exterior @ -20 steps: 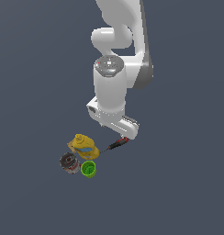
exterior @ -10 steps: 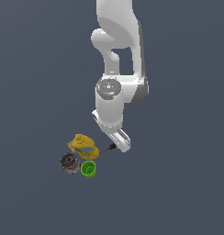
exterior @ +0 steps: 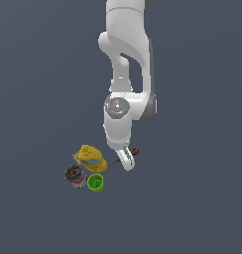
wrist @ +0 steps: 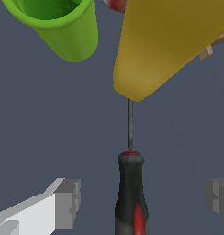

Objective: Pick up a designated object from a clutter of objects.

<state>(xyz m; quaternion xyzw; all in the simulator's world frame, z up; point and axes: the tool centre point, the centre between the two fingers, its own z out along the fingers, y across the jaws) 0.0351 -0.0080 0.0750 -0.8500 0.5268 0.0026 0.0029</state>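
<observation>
The screwdriver [wrist: 130,193] has a black handle with red marks and a thin dark shaft that runs under the yellow bottle-like item [wrist: 169,46]. In the wrist view my gripper [wrist: 143,199] is open, one finger on each side of the handle, not touching it. In the exterior view my gripper [exterior: 125,159] is low over the screwdriver [exterior: 133,152], whose red end shows beside the fingers. The yellow item [exterior: 90,157], dark round can [exterior: 74,175] and green cup [exterior: 95,182] sit to the exterior view's left.
The green cup [wrist: 58,23] stands close beside the yellow item, near the screwdriver's tip. The floor is plain dark grey all around.
The arm has come down and toward the exterior view's left, bringing the gripper low around the screwdriver's handle. The clutter has not moved.
</observation>
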